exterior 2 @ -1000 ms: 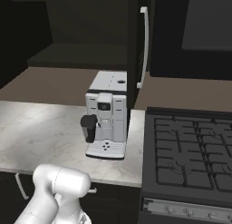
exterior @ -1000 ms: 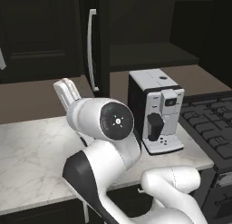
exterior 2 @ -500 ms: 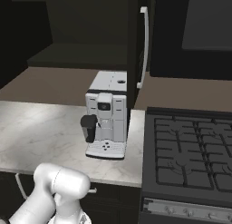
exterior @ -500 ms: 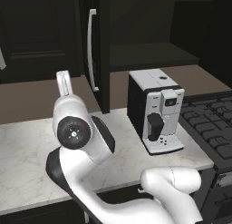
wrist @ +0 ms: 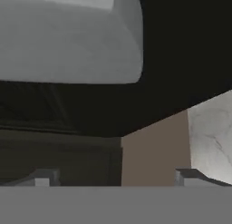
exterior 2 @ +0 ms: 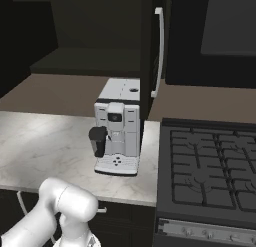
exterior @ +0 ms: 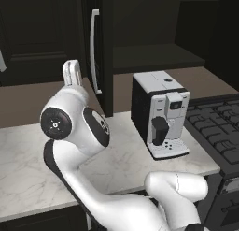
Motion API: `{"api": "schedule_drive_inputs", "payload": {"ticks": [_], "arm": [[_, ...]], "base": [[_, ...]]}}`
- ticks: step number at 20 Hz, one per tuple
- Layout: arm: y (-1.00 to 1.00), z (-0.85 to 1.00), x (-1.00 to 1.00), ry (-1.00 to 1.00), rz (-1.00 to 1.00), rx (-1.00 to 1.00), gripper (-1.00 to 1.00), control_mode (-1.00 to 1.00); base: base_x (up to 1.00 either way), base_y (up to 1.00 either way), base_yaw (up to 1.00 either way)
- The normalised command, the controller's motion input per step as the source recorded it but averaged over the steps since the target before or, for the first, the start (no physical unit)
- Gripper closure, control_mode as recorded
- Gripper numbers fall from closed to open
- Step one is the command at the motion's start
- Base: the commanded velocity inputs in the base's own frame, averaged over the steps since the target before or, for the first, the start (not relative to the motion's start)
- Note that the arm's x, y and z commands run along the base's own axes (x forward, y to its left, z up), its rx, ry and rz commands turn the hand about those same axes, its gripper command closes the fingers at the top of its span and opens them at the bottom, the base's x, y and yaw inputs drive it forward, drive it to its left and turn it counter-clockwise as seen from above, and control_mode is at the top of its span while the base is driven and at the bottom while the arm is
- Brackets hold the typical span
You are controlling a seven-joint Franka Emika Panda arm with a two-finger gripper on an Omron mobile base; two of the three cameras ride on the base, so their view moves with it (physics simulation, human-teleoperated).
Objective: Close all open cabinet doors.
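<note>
One cabinet door (exterior: 106, 52) was seen standing open, edge-on above the marble counter (exterior: 18, 164), just left of the coffee machine (exterior: 161, 114). The gripper (wrist: 115, 178) was held spread, grasping nothing.

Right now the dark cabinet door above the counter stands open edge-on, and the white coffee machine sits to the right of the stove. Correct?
Not quite. The coffee machine sits to the left of the stove, on the marble counter, as the right base view shows. The cabinet door does stand open edge-on, just behind the machine.
</note>
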Motion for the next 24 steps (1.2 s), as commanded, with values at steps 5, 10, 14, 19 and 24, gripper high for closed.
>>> {"api": "schedule_drive_inputs", "payload": {"ticks": [5,10,14,19,24], "arm": [[-0.15,0.01,0.04,-0.01,-0.20,0.24,-1.00,-1.00],[-0.30,0.00,0.03,-0.07,-0.19,0.21,-1.00,-1.00],[-0.57,-0.06,0.01,-0.13,-0.20,0.19,-1.00,-1.00],[-0.63,-0.13,0.15,-0.22,-0.19,0.14,-1.00,-1.00],[-0.63,-0.16,0.34,-0.27,-0.09,0.13,-1.00,-1.00]], "base": [[0.00,0.00,0.00],[0.00,0.00,0.00],[0.00,0.00,0.00],[0.00,0.00,0.00],[0.00,0.00,0.00]]}}
